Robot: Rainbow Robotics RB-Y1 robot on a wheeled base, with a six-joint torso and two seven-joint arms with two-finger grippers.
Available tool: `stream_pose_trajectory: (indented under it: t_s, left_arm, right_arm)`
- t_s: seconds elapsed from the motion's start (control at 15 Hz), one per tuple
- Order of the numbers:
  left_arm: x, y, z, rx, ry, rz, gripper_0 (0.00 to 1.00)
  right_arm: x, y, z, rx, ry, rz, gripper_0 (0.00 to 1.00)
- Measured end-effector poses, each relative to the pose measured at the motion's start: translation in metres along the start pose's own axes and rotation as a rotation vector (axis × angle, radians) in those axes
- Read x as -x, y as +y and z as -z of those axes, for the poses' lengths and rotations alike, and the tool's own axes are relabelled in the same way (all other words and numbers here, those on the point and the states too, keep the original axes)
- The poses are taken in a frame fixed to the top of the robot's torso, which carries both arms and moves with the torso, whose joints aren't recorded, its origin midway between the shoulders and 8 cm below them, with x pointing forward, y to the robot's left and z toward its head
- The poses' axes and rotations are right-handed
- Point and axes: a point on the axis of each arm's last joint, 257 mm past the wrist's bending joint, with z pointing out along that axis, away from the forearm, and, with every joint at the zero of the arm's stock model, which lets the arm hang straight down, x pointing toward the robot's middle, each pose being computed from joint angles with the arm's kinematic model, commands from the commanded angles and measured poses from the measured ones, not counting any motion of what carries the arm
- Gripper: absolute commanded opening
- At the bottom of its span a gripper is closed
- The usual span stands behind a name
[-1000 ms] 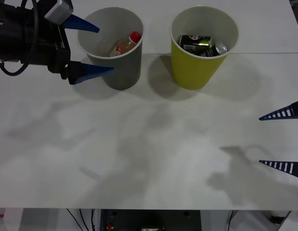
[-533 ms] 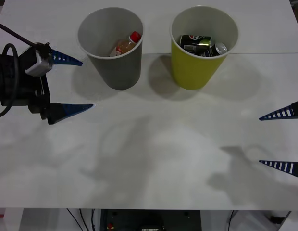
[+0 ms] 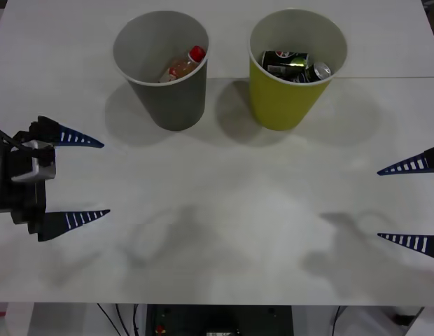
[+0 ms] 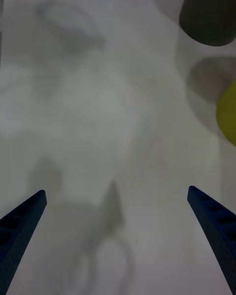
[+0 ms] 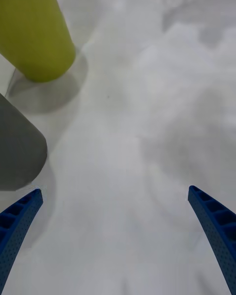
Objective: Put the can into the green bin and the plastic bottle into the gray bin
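The gray bin (image 3: 164, 77) stands at the back left of the table with the plastic bottle (image 3: 183, 65), red-capped, lying inside it. Beside it on the right, the green bin (image 3: 290, 84) holds dark cans; the can (image 3: 283, 61) lies among them. My left gripper (image 3: 87, 178) hangs open and empty at the table's left edge, well in front of the gray bin. My right gripper (image 3: 409, 203) is open and empty at the right edge. The wrist views show the gray bin (image 5: 17, 147) (image 4: 209, 14) and green bin (image 5: 34, 34) (image 4: 228, 110) from outside.
The white table (image 3: 224, 210) spreads bare between the two grippers and in front of the bins. Its front edge runs along the bottom of the front view, with cables below it.
My left gripper has drawn back from the gray bin's rim, moving toward the table's front left, still open. The bottle stays in the gray bin. The right arm has not moved.
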Motion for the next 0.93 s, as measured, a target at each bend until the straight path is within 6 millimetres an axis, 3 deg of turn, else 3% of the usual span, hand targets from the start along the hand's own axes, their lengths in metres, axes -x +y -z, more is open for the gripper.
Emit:
stream_pose_trajectory:
  t_s: [0.33,0.93]
  left_arm:
    - [-0.029,-0.025,0.011,-0.007,0.036,-0.065,1.00]
    - [-0.080,-0.028,0.035,-0.121,0.047,-0.149,1.00]
  right_arm:
    - [0.000,0.000,0.000,0.000,0.000,0.000,1.00]
    - [0.000,0.000,0.000,0.000,0.000,0.000,1.00]
